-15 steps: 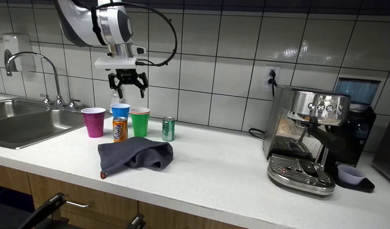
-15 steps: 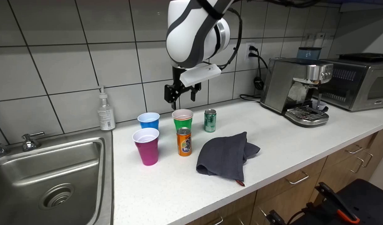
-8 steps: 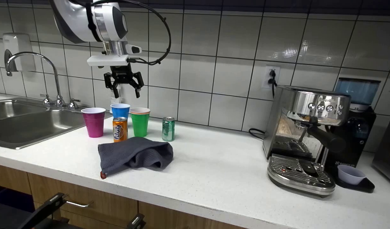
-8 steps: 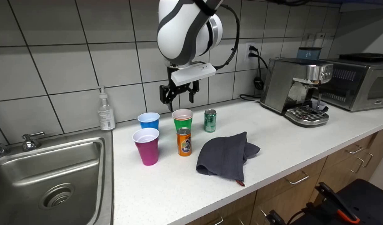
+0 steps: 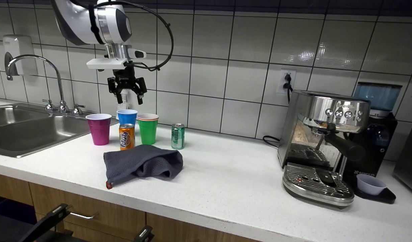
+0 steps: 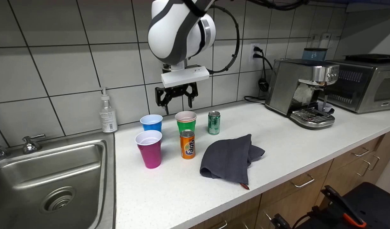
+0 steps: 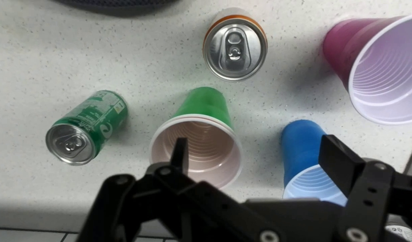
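Counter [image 5: 226,181] busiest by its sink [image 6: 109,178]

Only the exterior views show the microwave [image 6: 366,82] and coffee machine [image 6: 283,86], toward the opposite end. A dark towel [image 5: 142,164] lies near the front edge. Fingers apart, the gripper [image 5: 130,101] hangs over the green cup [image 7: 206,104] and blue cup [image 7: 301,144], toward the back edge. The orange can [image 5: 127,137] and green can [image 5: 178,136] show pull tabs [image 7: 234,50] clearly in the wrist view.
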`<move>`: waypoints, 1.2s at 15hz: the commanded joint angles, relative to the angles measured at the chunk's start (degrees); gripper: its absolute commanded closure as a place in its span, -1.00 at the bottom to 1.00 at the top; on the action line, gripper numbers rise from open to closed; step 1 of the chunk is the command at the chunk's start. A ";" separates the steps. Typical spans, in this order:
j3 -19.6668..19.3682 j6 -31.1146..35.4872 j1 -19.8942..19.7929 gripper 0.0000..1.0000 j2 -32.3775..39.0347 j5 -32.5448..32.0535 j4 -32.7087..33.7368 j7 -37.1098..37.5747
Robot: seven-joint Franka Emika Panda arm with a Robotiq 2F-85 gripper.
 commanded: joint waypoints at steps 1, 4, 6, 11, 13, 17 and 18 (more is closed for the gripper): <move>0.96 -1.20 0.11 -1.00 1.68 2.84 2.81 1.42; 0.30 -0.30 0.23 -1.00 0.99 1.58 0.90 0.56; 0.23 -0.30 0.21 -1.00 1.00 1.57 0.86 0.56; 0.23 -0.89 0.32 -1.00 1.21 1.86 1.14 1.14; 0.20 -1.76 0.49 -1.00 1.76 2.27 1.69 1.96; -0.06 -2.98 1.06 -1.00 2.99 3.26 2.89 5.31; -0.24 -3.13 1.27 -1.00 3.23 3.31 3.20 6.42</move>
